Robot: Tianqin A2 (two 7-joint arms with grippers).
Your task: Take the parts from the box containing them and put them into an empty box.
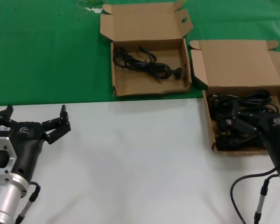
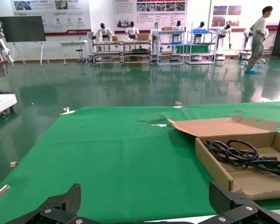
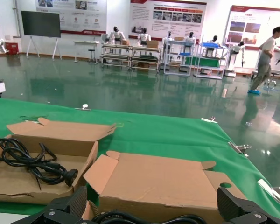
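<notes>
Two brown cardboard boxes are sitting open: the squarer box (image 1: 150, 83) and the wider-lidded box (image 1: 242, 65). One looped cable bundle (image 1: 144, 63) is lying in the squarer one. The pile of black cables (image 1: 235, 116) in the other is tangling together, perhaps several bundles; an exact count cannot be made. Two grippers are showing, the left gripper (image 1: 35, 119) and the right gripper (image 1: 252, 128).

A robotics lab or exhibition hall: humanoid robots (image 2: 102, 32) line shelving racks (image 3: 130, 55), wall posters (image 3: 167, 17) hang above a glossy green floor (image 2: 107, 88).
</notes>
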